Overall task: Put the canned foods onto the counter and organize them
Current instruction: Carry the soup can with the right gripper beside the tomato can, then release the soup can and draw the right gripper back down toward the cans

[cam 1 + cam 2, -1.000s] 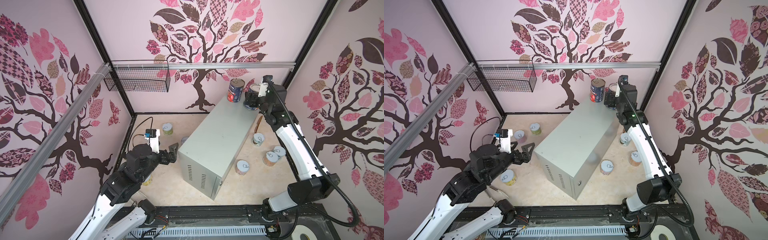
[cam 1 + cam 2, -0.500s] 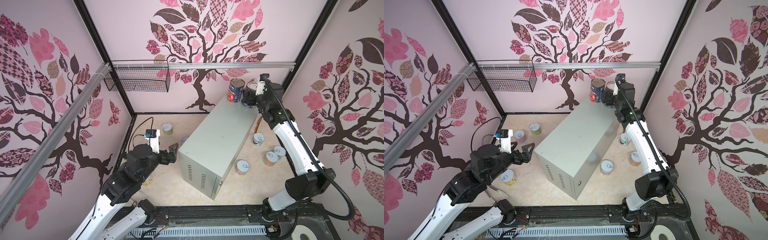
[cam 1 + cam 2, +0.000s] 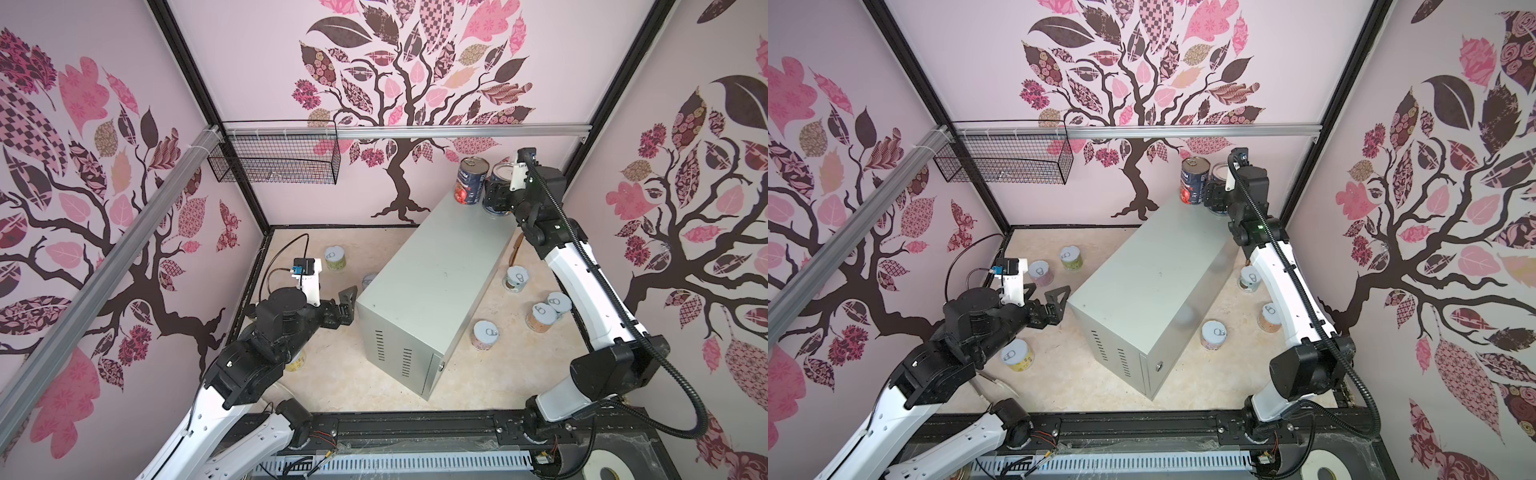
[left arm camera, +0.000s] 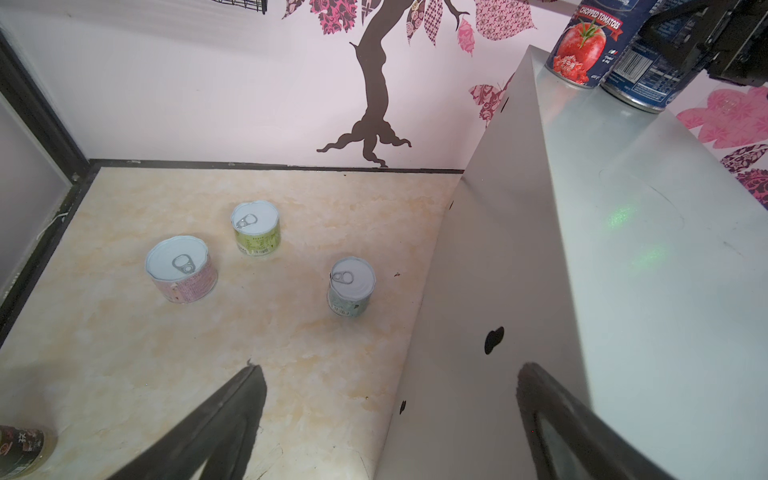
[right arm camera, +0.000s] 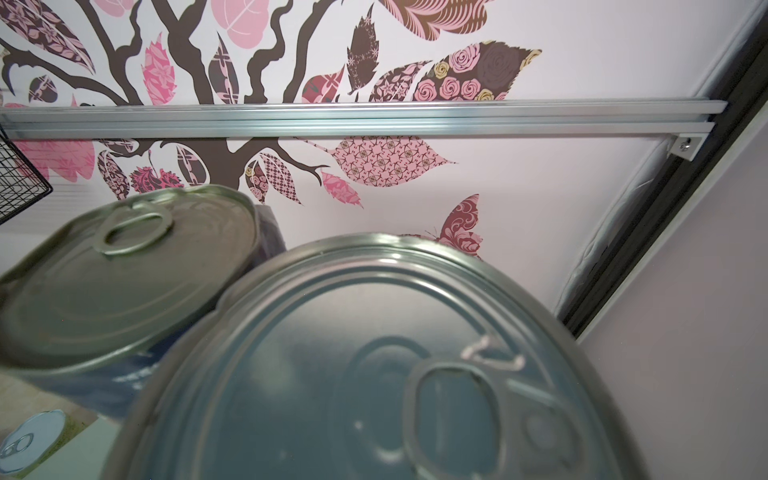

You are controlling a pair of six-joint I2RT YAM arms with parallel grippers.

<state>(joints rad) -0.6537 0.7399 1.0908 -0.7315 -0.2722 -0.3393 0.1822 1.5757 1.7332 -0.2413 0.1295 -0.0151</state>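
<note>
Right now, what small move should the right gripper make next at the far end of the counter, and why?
Probably open the right gripper and release the second tall can. In a top view its base seems to rest on the counter, close beside the tomato can, so the placing looks finished. Whether the two cans touch I cannot tell, so open slowly.

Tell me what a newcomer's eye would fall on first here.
The long grey metal box lying slantwise mid-floor grabs the eye first, with a tomato can standing on its far end and the right pincer closed around a second tall can beside it. Next come the big pink-and-brown tree decals on the walls and short cans scattered on the floor either side.
</note>
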